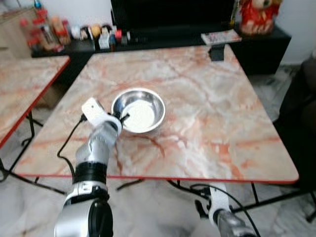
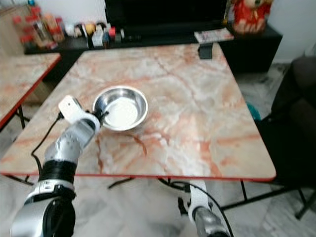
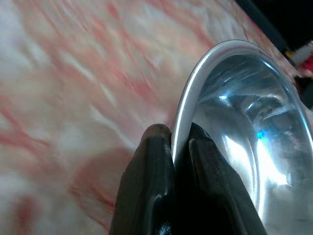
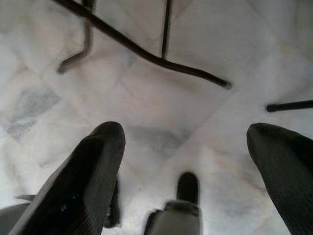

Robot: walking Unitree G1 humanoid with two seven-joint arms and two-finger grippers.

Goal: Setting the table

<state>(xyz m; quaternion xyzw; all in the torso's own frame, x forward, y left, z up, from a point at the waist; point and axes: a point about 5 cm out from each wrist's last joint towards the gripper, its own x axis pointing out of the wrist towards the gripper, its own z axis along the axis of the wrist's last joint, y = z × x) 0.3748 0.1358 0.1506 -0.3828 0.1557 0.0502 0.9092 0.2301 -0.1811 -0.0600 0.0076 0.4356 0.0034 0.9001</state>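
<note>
We have the steel bowl (image 1: 138, 110) left of centre in the frame, and our left gripper (image 3: 173, 142) is pinched shut on its near-left rim, one finger inside and one outside; the right gripper (image 4: 186, 147) hangs spread wide and empty over the floor (image 4: 146, 98). The marble table (image 1: 212, 123) stretches bare to the right, with a dark cabinet (image 1: 266, 44) along the top.

A home's living or dining room. A marble-patterned table (image 1: 207, 113) with a red edge stands on a pale marble-tile floor (image 4: 161, 112), a second like table (image 1: 24, 84) beside it. Behind runs a low black cabinet (image 1: 266, 44) bearing a dark screen (image 1: 173, 12), small bottles and figurines (image 1: 49, 29), and a red ornament (image 1: 259, 15).
</note>
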